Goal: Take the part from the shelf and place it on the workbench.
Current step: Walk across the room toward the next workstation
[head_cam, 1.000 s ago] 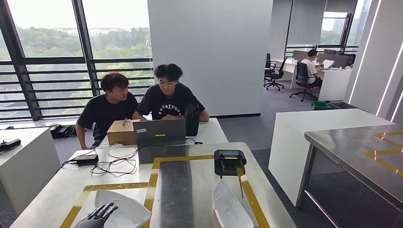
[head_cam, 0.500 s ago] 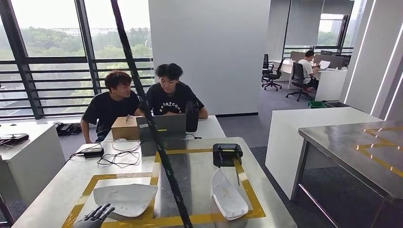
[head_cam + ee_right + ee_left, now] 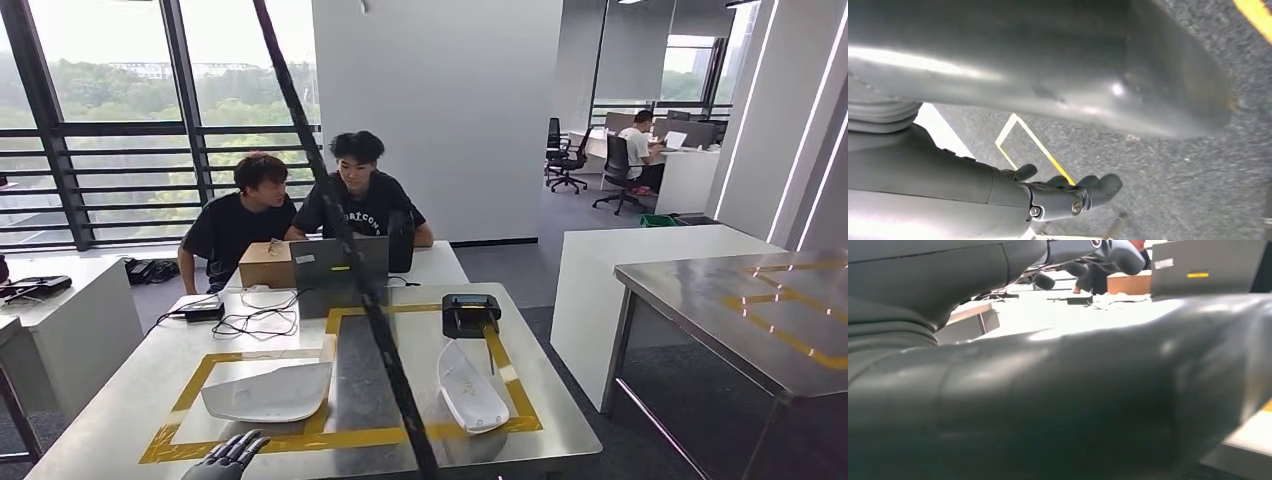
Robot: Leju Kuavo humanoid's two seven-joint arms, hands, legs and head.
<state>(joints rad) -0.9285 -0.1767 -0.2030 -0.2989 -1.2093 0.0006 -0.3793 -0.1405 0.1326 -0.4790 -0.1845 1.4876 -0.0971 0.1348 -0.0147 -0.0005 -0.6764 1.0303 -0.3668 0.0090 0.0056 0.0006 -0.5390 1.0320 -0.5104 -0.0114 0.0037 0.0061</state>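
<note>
Two white curved shell parts lie on the table [image 3: 110,400] inside a yellow tape frame: one part [image 3: 268,392] on the left, the other part [image 3: 470,388] on the right. My left hand [image 3: 232,458] hovers at the table's near edge, just in front of the left part, fingers spread and holding nothing. The left wrist view looks past its thick thumb [image 3: 1073,405] toward the laptop [image 3: 1208,265]. In the right wrist view my right hand [image 3: 1068,195] hangs over the grey floor, fingers loosely apart, with nothing in it.
A black strap [image 3: 370,300] crosses the head view diagonally. At the table's far end are a black device [image 3: 471,314], a laptop [image 3: 340,265], a cardboard box [image 3: 266,264] and cables. Two people [image 3: 350,200] sit behind it. A steel table [image 3: 760,310] stands to the right.
The whole picture has shifted: the camera has drawn back and the table sits farther off, both parts now fully visible. A black strap has come into view. My left hand stays spread.
</note>
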